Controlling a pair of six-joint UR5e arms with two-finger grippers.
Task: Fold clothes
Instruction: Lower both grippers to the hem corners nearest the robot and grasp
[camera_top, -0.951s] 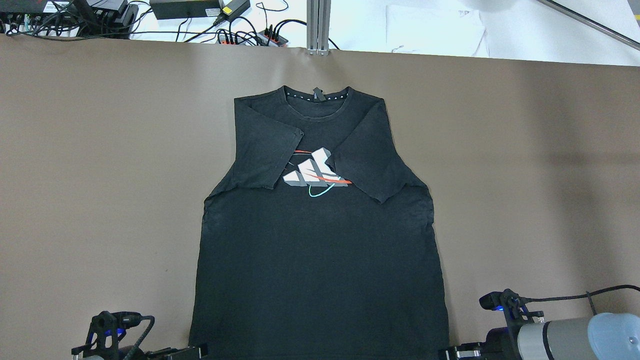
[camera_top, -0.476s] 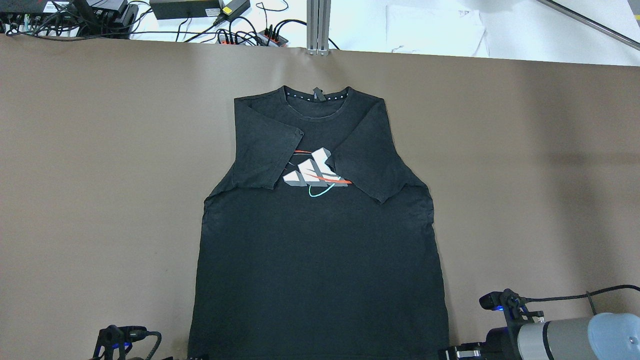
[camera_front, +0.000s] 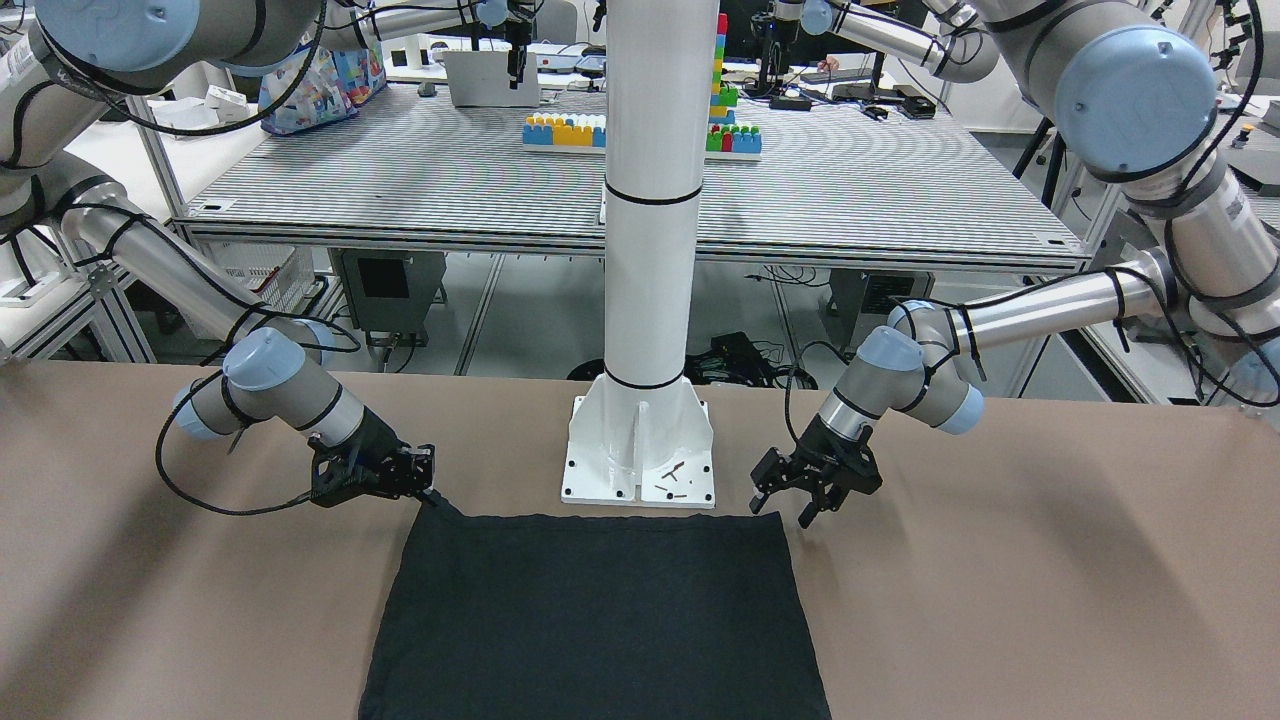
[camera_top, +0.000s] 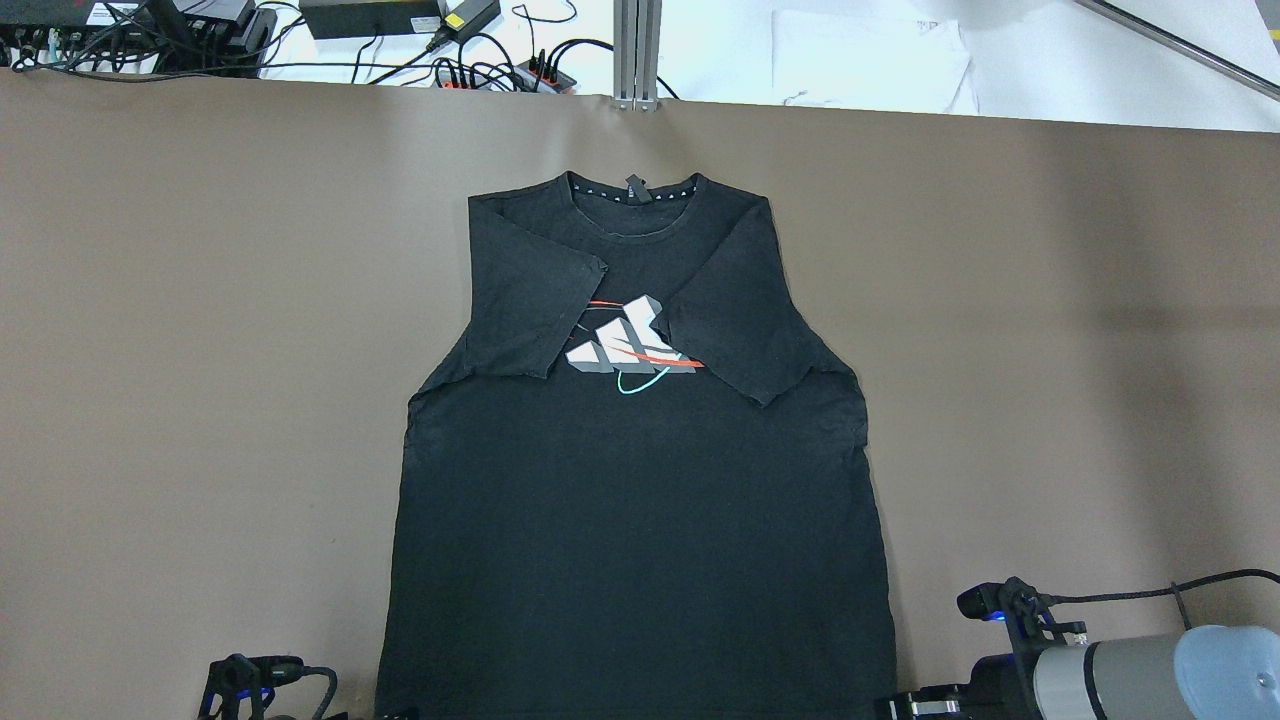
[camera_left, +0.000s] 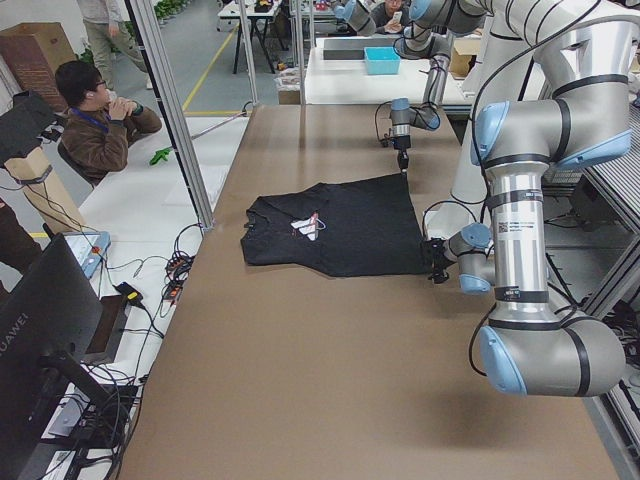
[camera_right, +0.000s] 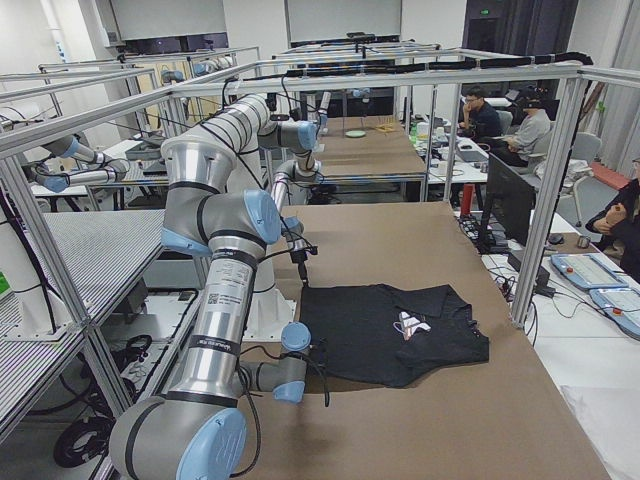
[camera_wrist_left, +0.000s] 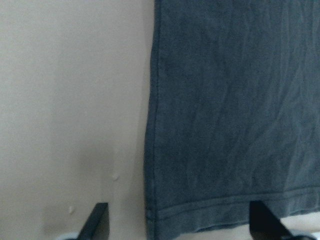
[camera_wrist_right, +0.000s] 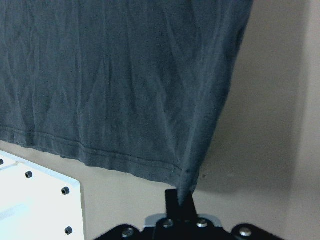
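At the near hem, the left gripper (camera_wrist_left: 181, 224) has eased back, jaws apart astride the shirt's (camera_top: 640, 500) corner. The right gripper (camera_wrist_right: 179, 202) is pinched on the other corner. Shirt lies flat on the table (camera_top: 200, 400), sleeves folded in; a lift likely follows.

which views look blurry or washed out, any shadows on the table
Left wrist view: soft focus, table bleached pale, shirt looks grey. Right wrist view: sharper, hem stitching readable. Overhead view: even light, one faint shadow band across the table's right side.
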